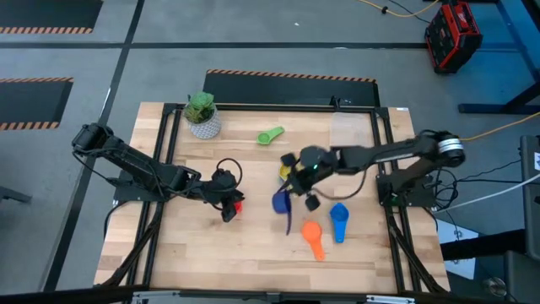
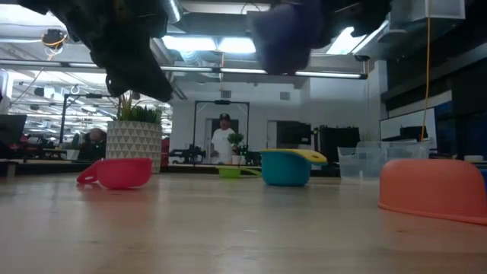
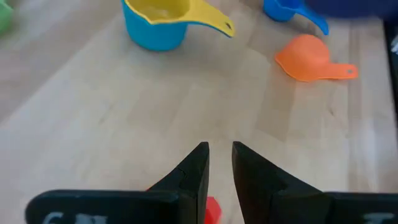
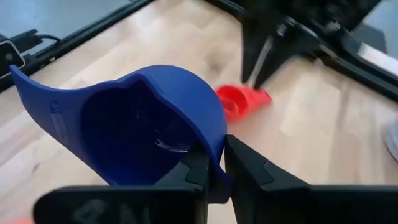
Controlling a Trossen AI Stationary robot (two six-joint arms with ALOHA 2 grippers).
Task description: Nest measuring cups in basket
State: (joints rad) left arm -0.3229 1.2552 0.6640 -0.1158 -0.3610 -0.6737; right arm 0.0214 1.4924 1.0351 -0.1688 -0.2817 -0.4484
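Right gripper (image 4: pixel 214 167) is clamped on the rim of the dark blue measuring cup (image 4: pixel 146 118) and carries it clear of the table; judged, the rim pinch leaves the bowl free to drop into another cup. The cup hangs directly ahead of its fingers, bowl facing the wrist camera.

Yellow cup (image 3: pixel 171 11) sits nested inside the teal cup (image 3: pixel 152 31), just beside the right gripper on its plant-ward side.

Light blue cup (image 1: pixel 338 221) and orange cup (image 1: pixel 312 235), the latter mouth down, lie near the right gripper toward the front edge.

Green cup (image 1: pixel 271 135) lies well apart.

Left gripper (image 3: pixel 219 163) hovers with fingers nearly together, empty; the red cup (image 1: pixel 237 205) lies just beside its tips.

The basket (image 1: pixel 353 131), clear, stands beyond the right arm, empty as far as visible.
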